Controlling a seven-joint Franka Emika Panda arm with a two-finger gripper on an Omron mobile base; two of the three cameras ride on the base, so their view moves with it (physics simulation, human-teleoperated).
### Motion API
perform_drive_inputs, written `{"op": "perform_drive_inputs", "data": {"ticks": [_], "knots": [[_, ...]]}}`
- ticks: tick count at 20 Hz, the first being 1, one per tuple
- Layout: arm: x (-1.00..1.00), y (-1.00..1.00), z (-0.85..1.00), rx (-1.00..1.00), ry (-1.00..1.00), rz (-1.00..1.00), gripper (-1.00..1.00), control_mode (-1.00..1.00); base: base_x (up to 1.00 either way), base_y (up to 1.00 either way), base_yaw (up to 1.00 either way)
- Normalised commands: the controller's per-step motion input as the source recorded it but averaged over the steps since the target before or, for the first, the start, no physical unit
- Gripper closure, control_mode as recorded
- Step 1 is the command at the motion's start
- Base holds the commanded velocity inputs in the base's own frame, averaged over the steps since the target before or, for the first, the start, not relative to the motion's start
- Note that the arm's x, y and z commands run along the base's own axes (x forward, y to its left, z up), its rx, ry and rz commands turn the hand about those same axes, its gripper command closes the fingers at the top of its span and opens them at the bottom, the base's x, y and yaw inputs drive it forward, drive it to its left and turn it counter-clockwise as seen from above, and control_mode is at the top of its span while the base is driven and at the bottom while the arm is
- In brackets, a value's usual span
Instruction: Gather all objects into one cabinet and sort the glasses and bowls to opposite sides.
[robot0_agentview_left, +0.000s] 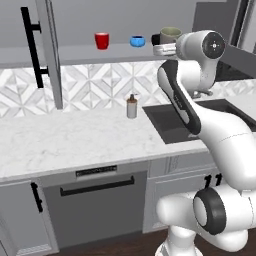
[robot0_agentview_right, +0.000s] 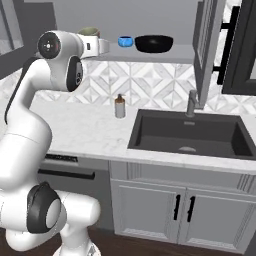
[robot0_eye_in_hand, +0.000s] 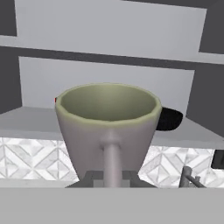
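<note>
1. The claw (robot0_eye_in_hand: 112, 177) is clenched on the grey-olive cup (robot0_eye_in_hand: 108, 127), held upright at shelf (robot0_agentview_left: 70, 54) height.
2. Just beyond it: the blue bowl (robot0_agentview_left: 137, 41) and black bowl (robot0_agentview_right: 154, 43).
3. Farther along the shelf: the red cup (robot0_agentview_left: 102, 40).

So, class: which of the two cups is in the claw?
The grey-olive cup, held in the claw beside the shelf; the red cup stands on it with the two bowls.

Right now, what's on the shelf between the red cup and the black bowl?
The small blue bowl sits between the red cup and black bowl, seen in the left base view.
</note>
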Motion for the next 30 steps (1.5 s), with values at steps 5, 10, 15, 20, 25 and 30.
{"op": "perform_drive_inputs", "data": {"ticks": [5, 10, 15, 20, 25, 30], "knots": [[0.00, 0.00, 0.00, 0.00, 0.00, 0.00, 1.00, 1.00, 0.65, 0.06, 0.00], [0.00, 0.00, 0.00, 0.00, 0.00, 0.00, 1.00, 1.00, 0.61, 0.14, 0.00], [0.00, 0.00, 0.00, 0.00, 0.00, 0.00, 1.00, 1.00, 0.52, 0.16, 0.00], [0.00, 0.00, 0.00, 0.00, 0.00, 0.00, 1.00, 1.00, 0.41, 0.12, 0.00], [0.00, 0.00, 0.00, 0.00, 0.00, 0.00, 1.00, 1.00, 0.39, 0.10, 0.00], [0.00, 0.00, 0.00, 0.00, 0.00, 0.00, 1.00, 1.00, 0.32, 0.03, 0.00]]}}
